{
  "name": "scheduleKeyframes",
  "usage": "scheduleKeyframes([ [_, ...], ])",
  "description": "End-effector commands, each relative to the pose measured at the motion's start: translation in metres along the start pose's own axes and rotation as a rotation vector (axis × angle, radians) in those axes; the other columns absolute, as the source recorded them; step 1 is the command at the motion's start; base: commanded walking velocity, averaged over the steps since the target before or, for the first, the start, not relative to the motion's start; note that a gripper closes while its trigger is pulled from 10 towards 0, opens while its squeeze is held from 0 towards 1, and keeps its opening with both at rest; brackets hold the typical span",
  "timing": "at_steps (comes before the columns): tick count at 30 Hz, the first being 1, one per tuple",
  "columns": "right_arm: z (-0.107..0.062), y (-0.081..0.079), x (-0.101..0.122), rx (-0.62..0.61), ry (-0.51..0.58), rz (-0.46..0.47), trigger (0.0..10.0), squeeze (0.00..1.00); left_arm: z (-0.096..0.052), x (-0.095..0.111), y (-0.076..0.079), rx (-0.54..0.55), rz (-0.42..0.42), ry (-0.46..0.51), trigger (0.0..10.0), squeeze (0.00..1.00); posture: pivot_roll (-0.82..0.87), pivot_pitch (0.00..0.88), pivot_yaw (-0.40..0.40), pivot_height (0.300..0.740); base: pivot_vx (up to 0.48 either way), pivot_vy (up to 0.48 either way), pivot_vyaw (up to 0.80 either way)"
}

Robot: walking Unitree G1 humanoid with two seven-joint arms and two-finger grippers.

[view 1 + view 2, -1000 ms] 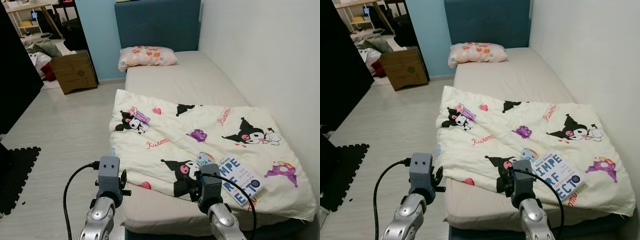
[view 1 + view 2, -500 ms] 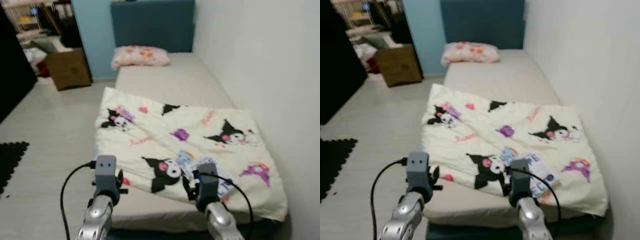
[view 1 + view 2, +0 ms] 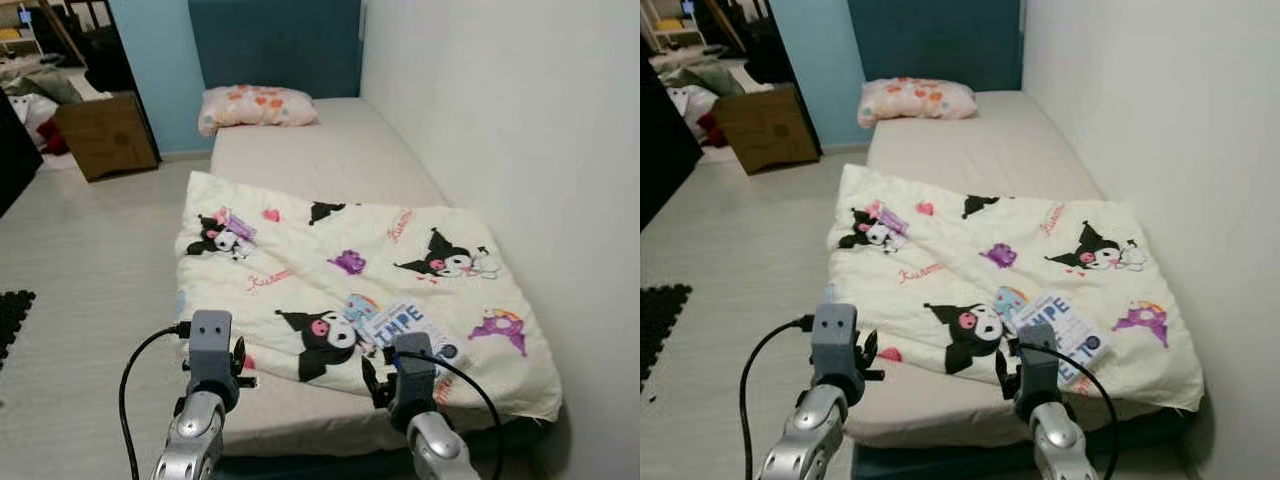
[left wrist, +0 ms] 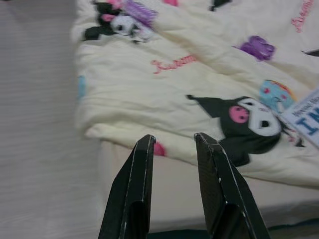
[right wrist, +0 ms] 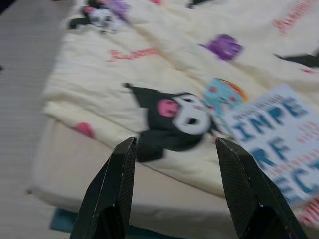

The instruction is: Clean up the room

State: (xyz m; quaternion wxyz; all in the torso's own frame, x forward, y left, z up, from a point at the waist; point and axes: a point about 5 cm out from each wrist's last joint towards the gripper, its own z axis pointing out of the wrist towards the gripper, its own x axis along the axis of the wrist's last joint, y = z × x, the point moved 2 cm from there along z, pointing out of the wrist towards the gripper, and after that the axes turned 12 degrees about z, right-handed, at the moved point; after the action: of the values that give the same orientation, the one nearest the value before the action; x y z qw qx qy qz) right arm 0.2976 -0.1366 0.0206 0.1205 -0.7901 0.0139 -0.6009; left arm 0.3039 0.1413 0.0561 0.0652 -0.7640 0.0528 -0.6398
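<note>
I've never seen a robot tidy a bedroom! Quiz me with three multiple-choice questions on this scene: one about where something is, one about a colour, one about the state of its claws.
1. Where does the book lie?
A. on the floor
B. on the blanket at the near end of the bed
C. on the pillow

2. What colour is the headboard?
A. dark blue
B. red
C. white

3. How are the two claws?
A. both open and empty
B. both shut on the blanket
C. one holding the book

Answers:
1 B: the book rests on the cartoon-print blanket.
2 A: the headboard is dark blue.
3 A: the left claw and right claw show gaps between their fingers.
</note>
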Motion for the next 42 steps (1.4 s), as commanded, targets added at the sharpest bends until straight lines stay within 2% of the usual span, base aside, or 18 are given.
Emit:
scheduleKeyframes([
  [1,-0.0018,-0.0001,-0.0023,0.001,-0.001,0.006,10.0,0.0,-0.0016,-0.0053,-0.0024,0.005,0.022,-0.015,10.0,0.0,-0.05,0.077,0.031,0.74,0.0,0.0,0.0],
  [14,-0.0022,0.0036,-0.0019,-0.024,0.003,-0.012,10.0,0.0,-0.0006,-0.0105,0.0009,-0.014,0.035,-0.045,10.0,0.0,-0.05,0.082,0.028,0.74,0.0,0.0,0.0],
  [42,0.0,0.0083,0.002,-0.036,0.006,-0.042,10.0,0.0,-0.0032,-0.0088,0.0047,-0.024,0.016,-0.021,10.0,0.0,-0.06,0.089,0.019,0.74,0.0,0.0,0.0],
])
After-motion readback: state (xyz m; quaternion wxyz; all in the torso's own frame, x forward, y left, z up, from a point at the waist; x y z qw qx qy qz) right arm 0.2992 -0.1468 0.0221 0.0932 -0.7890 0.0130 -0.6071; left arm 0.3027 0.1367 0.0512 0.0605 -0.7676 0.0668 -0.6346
